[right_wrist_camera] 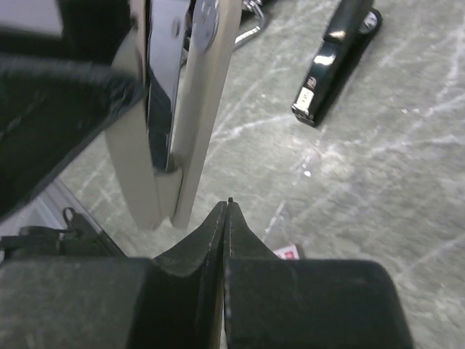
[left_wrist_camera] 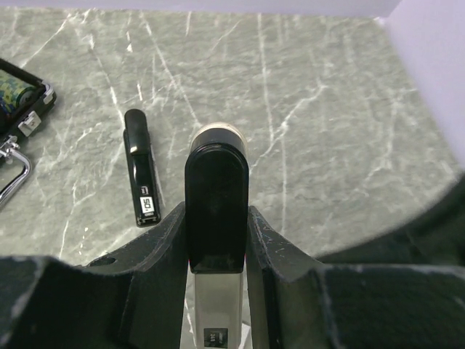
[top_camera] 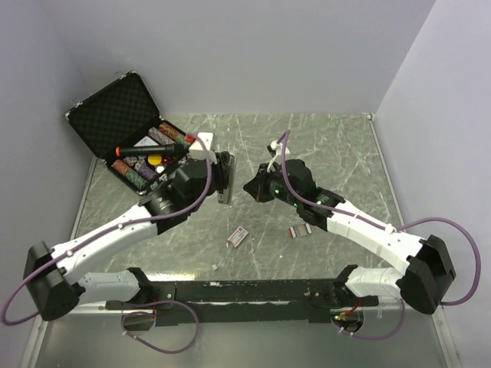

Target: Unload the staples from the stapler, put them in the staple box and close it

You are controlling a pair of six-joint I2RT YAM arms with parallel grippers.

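Marble tabletop (top_camera: 337, 146) noted: left gripper (left_wrist_camera: 216, 212) is clamped on the stapler (left_wrist_camera: 216, 171), held just right of the open case (top_camera: 115, 115), while right gripper (right_wrist_camera: 229, 207), jaws together, sits just beside it.

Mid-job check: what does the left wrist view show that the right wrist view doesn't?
Left wrist only: the left claw gripping the held stapler by its sides, and a corner of the case. Right wrist only: the right claw, shut and empty near that stapler, and the edge of a red-and-white box. Both: the held stapler and a black stapler lying on the table.
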